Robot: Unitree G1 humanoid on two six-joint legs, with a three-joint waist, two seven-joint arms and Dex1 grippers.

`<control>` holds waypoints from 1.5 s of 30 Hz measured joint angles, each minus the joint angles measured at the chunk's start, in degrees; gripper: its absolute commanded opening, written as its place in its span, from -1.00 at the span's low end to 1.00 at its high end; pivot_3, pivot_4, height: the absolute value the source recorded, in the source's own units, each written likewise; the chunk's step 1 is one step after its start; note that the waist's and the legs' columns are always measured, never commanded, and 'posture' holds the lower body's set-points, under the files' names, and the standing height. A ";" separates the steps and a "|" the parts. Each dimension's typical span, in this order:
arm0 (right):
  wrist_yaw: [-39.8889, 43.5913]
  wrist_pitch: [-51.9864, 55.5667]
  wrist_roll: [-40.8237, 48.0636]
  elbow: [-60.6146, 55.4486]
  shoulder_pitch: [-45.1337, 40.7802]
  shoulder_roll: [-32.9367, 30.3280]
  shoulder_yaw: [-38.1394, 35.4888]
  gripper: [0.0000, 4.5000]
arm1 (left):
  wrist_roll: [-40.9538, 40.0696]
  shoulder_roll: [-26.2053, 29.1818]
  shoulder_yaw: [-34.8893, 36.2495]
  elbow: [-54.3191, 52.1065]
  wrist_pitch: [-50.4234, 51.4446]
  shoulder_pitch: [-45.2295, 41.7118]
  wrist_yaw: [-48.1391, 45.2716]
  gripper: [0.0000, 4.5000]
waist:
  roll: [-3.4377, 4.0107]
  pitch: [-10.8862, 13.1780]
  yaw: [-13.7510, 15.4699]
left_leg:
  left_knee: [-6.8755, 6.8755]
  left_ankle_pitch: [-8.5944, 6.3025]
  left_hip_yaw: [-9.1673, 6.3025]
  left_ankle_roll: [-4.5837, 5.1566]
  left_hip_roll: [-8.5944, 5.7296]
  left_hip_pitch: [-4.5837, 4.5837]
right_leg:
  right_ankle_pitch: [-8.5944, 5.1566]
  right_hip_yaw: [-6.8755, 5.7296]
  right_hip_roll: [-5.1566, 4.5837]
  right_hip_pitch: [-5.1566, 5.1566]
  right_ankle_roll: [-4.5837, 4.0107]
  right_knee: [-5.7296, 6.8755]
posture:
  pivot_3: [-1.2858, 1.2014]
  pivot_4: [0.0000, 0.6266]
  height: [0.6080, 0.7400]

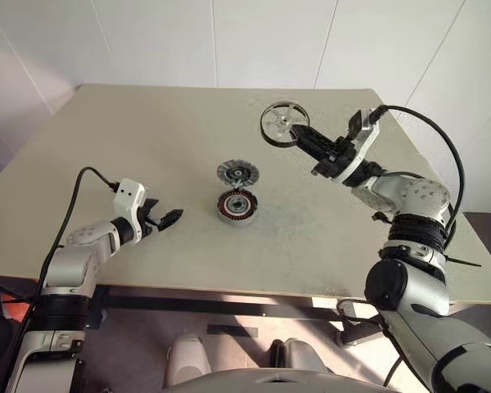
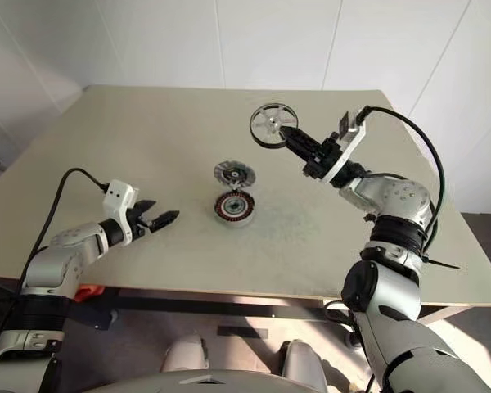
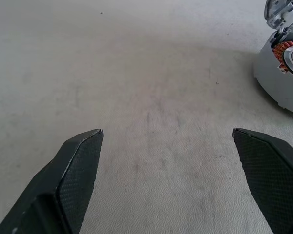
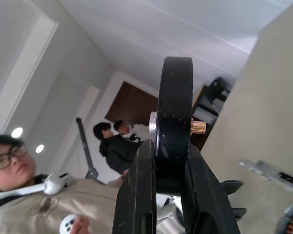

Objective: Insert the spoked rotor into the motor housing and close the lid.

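Head view: the right claw (image 1: 301,135) is pinching the rotor (image 1: 282,123) aloft, beyond the housing (image 1: 237,205) and lid (image 1: 236,173) on the desk (image 1: 147,147).

Left wrist view: the left claw (image 3: 168,183) is idling, spread.

Judgement: transfer step; next, level the rotor over the housing.

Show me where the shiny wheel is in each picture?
Left eye view: spoked rotor, top centre-right, held up by the right gripper.
Right eye view: top centre, same grip.
Left wrist view: not in it.
Right wrist view: centre, edge-on between the fingers.
Shared landmark: motor housing, on the table.
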 measured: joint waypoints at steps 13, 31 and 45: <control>-5.33 7.53 1.84 -5.72 10.16 2.16 8.84 -0.85 | 0.07 -0.31 -0.50 0.43 -0.01 -0.54 -0.15 1.00 | -0.02 -0.01 -0.19 | -0.78 0.32 0.00 -0.53 -0.06 0.22 | -0.01 -0.03 0.01 -0.02 0.01 -0.17 | 0.03 -1.00 1.00; -3.78 -5.50 -11.15 5.01 10.58 6.35 20.77 -0.85 | 0.01 -0.18 -0.32 -0.02 0.05 0.76 0.18 1.00 | -0.06 -0.04 -0.34 | -0.82 0.34 -0.02 -0.54 -0.06 0.20 | -0.01 -0.09 0.00 0.01 0.00 -0.22 | 0.03 -1.00 1.00; -1.91 -10.28 -13.75 8.80 8.39 7.15 20.92 -0.85 | -0.90 0.40 -0.42 -1.35 0.78 0.81 -1.63 1.00 | -0.07 -0.04 -0.42 | -0.79 0.34 -0.03 -0.53 -0.05 0.22 | -0.01 -0.09 0.00 0.01 0.00 -0.17 | 0.03 -1.00 1.00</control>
